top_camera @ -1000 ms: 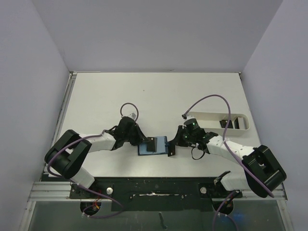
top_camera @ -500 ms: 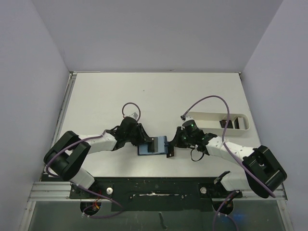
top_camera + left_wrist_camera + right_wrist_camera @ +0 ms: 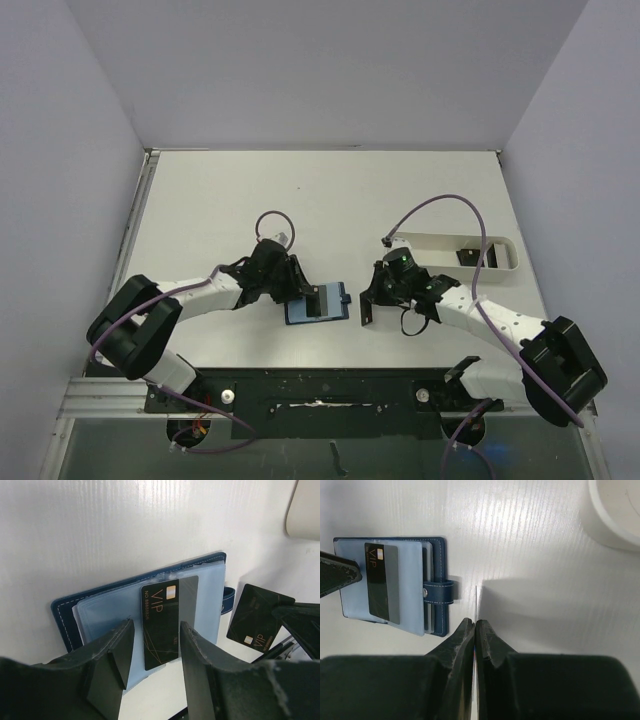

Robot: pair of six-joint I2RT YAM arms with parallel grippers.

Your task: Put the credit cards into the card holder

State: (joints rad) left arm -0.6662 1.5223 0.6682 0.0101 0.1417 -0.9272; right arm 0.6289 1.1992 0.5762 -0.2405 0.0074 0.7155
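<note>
The card holder (image 3: 298,313) lies open on the table between the arms, light blue pockets (image 3: 102,620) facing up. A black VIP credit card (image 3: 161,625) sits partly in a pocket, its near end sticking out. My left gripper (image 3: 156,625) is open, its fingers standing either side of that end without touching it. My right gripper (image 3: 475,622) is shut on a second black credit card (image 3: 257,617), held on edge (image 3: 476,600) just right of the holder's strap (image 3: 439,591). From above, the right gripper (image 3: 367,305) is beside the holder's right edge and the left gripper (image 3: 297,290) over its left part.
A long white tray (image 3: 440,241) lies at the right, behind the right arm, with dark cards (image 3: 470,257) in it. Its rim (image 3: 615,520) shows at the top right of the right wrist view. Purple cables loop over both arms.
My left gripper has opened and let go of the card, which stays in the pocket. The right gripper, still shut on its card, has drawn slightly away to the right of the holder.
</note>
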